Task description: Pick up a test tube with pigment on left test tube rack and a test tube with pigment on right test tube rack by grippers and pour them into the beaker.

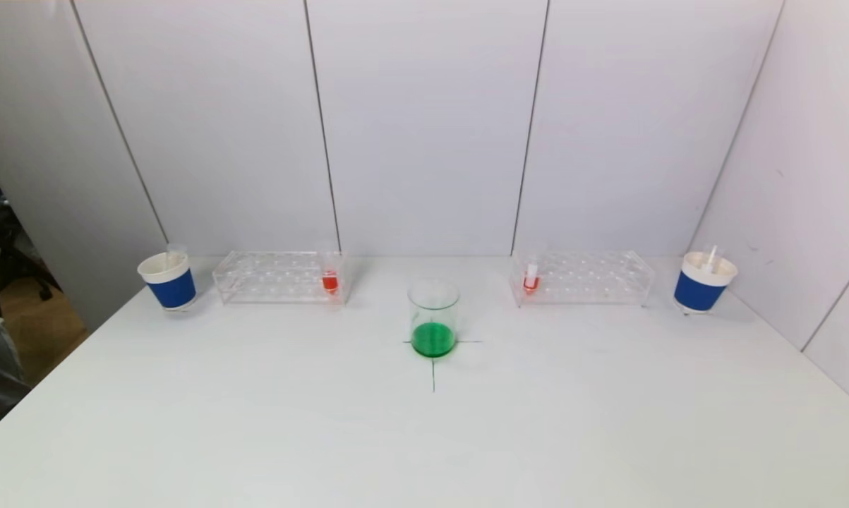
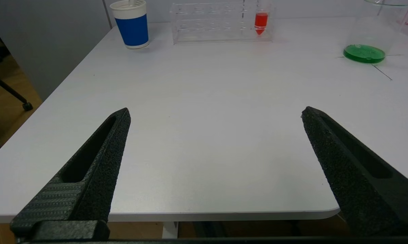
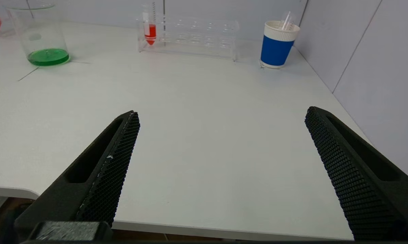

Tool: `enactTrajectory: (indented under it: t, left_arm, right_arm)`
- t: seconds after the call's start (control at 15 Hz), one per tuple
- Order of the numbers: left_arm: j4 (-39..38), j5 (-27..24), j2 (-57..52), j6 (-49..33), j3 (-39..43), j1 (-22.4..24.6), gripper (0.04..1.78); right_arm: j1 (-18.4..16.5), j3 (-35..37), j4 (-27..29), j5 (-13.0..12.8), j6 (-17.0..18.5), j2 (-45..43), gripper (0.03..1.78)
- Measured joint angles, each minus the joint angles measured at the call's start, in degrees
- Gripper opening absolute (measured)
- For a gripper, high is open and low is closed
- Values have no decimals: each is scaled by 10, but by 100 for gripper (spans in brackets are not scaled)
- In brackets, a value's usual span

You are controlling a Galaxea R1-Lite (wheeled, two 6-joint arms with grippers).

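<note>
A glass beaker [image 1: 433,317] with green liquid stands at the table's centre on a black cross mark. The clear left test tube rack [image 1: 279,276] holds a test tube with red pigment [image 1: 330,281] at its inner end. The clear right test tube rack [image 1: 583,278] holds another red test tube [image 1: 531,278] at its inner end. Neither arm shows in the head view. My left gripper [image 2: 215,113] hangs open over the table's near left edge, far from its tube [image 2: 261,23]. My right gripper [image 3: 222,115] is open over the near right edge, far from its tube [image 3: 150,32].
A blue-banded paper cup [image 1: 168,280] stands left of the left rack, and another cup [image 1: 703,282] stands right of the right rack. White wall panels close the back and right side. The table's front edge [image 2: 176,215] lies just below both grippers.
</note>
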Motion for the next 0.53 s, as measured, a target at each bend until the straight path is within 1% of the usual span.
enactTrajectory:
  t: [0.53]
  left_arm:
    - [0,0,0,0,0,0,176]
  right_arm:
    - [0,2,-3,-1,2,0,177]
